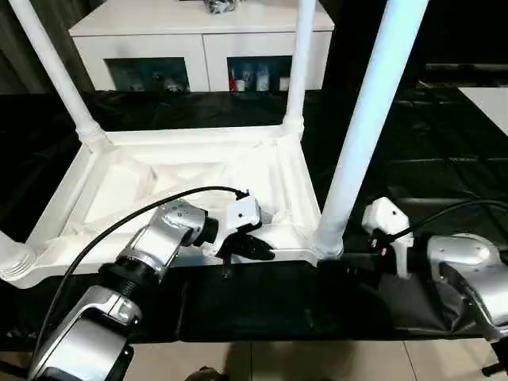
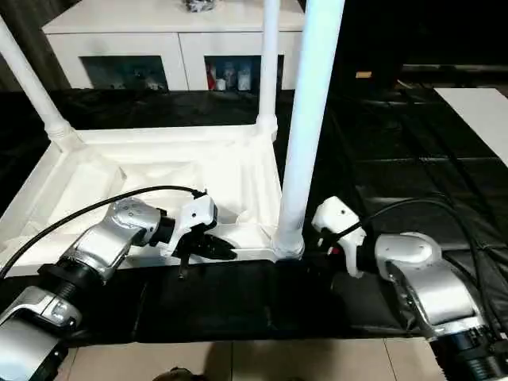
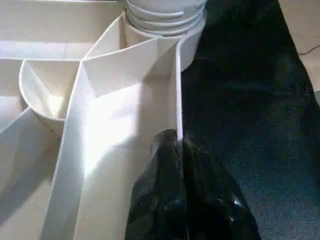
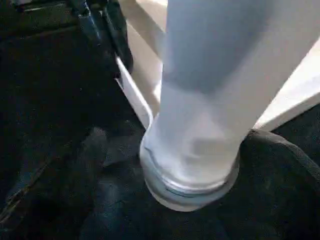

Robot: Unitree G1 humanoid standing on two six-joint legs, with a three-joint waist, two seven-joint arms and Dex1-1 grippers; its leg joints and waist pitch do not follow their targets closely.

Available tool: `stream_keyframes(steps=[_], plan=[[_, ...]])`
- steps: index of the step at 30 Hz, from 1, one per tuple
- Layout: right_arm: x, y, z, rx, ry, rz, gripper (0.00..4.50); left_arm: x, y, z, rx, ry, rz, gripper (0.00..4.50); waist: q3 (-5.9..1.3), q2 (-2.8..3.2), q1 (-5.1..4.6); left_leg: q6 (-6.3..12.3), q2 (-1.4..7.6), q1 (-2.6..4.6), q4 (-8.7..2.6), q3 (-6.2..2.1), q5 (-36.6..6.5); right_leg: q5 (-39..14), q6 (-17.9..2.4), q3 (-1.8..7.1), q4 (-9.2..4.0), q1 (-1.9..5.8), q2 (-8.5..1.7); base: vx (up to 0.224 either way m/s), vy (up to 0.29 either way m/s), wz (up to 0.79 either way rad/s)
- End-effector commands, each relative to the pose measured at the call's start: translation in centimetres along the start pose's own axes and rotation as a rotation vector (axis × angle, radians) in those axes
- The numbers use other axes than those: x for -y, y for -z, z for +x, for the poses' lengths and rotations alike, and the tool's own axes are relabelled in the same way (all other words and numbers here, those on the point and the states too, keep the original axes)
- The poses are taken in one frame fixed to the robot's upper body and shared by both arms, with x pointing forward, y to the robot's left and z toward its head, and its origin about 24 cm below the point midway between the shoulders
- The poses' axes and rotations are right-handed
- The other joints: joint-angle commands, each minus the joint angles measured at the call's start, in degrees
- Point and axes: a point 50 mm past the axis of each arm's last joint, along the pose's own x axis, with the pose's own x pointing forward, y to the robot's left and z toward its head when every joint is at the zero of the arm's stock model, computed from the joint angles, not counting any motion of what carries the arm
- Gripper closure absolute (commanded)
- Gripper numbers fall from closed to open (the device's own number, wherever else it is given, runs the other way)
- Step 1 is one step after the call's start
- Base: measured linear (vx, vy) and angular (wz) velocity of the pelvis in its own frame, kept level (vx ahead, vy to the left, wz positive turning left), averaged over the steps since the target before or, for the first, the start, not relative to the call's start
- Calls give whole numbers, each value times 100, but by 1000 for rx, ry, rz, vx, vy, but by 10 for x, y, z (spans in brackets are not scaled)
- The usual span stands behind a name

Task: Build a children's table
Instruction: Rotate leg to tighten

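Children's table (image 1: 182, 171) inverted on the black desk (image 1: 444, 151), legs upright in the four corner sockets; left claw (image 1: 252, 248) pinches its six-o'clock rim, right claw (image 2: 337, 242) gapes beside the five-o'clock leg (image 1: 361, 135); righting seemingly remains.

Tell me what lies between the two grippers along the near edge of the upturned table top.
In the left eye view, the near right leg stands in its corner socket between the left gripper, shut on the table top's near rim, and the right gripper.

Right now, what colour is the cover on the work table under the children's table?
Black. The cover shows best in the left eye view, dark against the white children's table.
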Motion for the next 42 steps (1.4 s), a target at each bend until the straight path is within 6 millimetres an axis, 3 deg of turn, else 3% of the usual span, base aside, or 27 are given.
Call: stream_keyframes(steps=[1,8,16,26,37,42], plan=[[2,-5,1,-6,-5,-29,4,-1,-19,-2,38,14,72,450,-397,-97,-20,226,441,150,-476,-241,-1470,-1903,-1183,276,-450,210,-417,0,0,0],[4,-5,5,3,7,-22,20,0,-17,-2,31,12,67,450,-418,-119,-17,352,445,135,-455,-230,-1230,-1466,-1330,265,-387,230,-407,0,0,0],[5,-1,6,-20,-18,-22,93,1,-17,-3,27,11,63,450,-400,-131,-21,315,438,134,-457,-231,-1326,-1783,-1234,266,-418,228,-409,0,0,0],[5,0,8,-18,-25,-24,174,2,-17,-3,24,9,59,450,-409,-147,-16,375,435,132,-440,-220,-1206,-1669,-1267,263,-404,229,-407,0,0,0],[2,4,13,-17,-45,-3,180,3,-12,-4,12,10,48,450,-413,-137,-19,375,432,132,-436,-222,-1192,-1699,-1256,259,-401,229,-403,0,0,0],[8,9,18,-3,52,23,180,1,-13,-2,11,-19,35,450,-405,-129,-40,299,425,131,-448,-228,-1286,-1786,-1240,258,-414,220,-400,0,0,0]])
